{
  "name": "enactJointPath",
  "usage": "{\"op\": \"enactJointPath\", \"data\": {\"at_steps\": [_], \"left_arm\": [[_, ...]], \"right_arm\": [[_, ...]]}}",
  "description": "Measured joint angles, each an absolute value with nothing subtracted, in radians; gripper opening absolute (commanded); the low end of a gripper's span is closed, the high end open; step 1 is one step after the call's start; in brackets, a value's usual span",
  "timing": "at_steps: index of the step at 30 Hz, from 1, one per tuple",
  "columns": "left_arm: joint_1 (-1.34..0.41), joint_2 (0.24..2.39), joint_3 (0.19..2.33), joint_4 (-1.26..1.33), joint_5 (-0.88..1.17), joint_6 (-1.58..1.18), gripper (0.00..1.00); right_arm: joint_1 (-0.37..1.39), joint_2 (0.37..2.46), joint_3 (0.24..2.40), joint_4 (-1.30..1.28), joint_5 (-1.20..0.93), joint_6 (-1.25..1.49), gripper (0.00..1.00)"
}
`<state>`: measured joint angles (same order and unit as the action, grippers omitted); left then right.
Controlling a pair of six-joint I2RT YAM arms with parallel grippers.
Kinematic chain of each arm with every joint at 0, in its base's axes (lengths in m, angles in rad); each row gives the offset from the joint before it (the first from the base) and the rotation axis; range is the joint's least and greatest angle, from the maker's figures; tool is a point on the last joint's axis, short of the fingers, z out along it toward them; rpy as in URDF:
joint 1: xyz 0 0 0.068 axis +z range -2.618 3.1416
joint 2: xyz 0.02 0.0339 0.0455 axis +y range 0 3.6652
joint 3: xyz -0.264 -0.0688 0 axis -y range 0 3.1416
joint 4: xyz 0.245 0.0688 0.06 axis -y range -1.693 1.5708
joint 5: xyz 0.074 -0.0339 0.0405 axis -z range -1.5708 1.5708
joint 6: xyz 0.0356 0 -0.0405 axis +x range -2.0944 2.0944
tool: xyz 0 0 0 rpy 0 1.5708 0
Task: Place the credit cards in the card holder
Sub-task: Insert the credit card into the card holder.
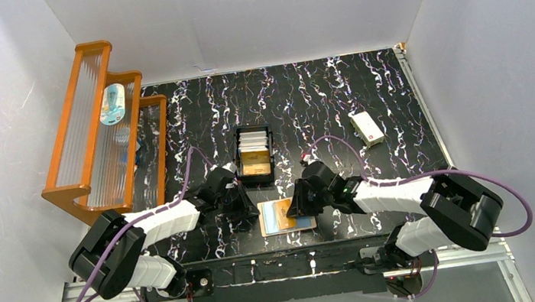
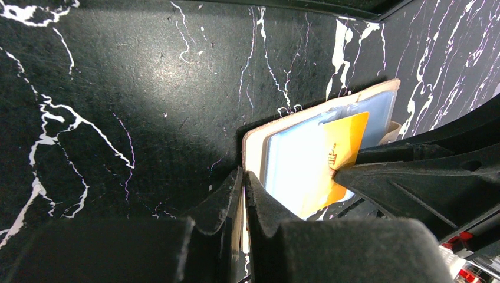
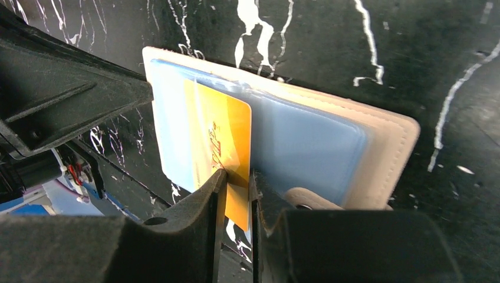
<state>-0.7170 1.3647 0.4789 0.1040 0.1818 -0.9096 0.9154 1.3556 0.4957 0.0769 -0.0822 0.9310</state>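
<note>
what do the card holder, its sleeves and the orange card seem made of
Card holder: tan leather or imitation leather, matte, with a soft rounded rim. Sleeves: clear flexible plastic, bluish, glossy. Orange card: thin stiff plastic, smooth, with printed markings.

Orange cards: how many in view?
3 orange cards. One between the right jaws, at the open card holder; two in the black tray. Others may hide under its whitish cards.
</note>
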Motion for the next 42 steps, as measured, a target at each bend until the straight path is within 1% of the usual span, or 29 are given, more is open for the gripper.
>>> {"op": "enactJointPath", "data": {"at_steps": [9, 17, 21, 25, 29, 32, 42], "left_arm": [[-0.718, 1.364, 0.480, 0.103, 0.180, -0.910, 0.06], [-0.723, 1.360, 0.480, 0.100, 0.171, -0.913, 0.06], [-0.724, 1.359, 0.480, 0.099, 0.169, -0.914, 0.06], [-0.725, 1.359, 0.480, 0.099, 0.168, -0.914, 0.06], [-0.728, 1.358, 0.480, 0.098, 0.164, -0.913, 0.06], [-0.729, 1.358, 0.480, 0.097, 0.163, -0.913, 0.06], [-0.735, 1.358, 0.482, 0.095, 0.155, -0.913, 0.06]], "right_arm": [[0.948, 1.393, 0.553, 0.043, -0.073, 0.910, 0.45], [0.952, 1.345, 0.565, -0.042, -0.047, 0.897, 0.53], [0.952, 1.349, 0.569, -0.046, -0.048, 0.890, 0.53], [0.952, 1.370, 0.575, -0.020, -0.058, 0.890, 0.47], [0.955, 1.405, 0.588, 0.003, -0.074, 0.890, 0.45], [0.963, 1.422, 0.606, 0.004, -0.078, 0.884, 0.40], [0.978, 1.477, 0.652, 0.006, -0.102, 0.865, 0.44]]}}
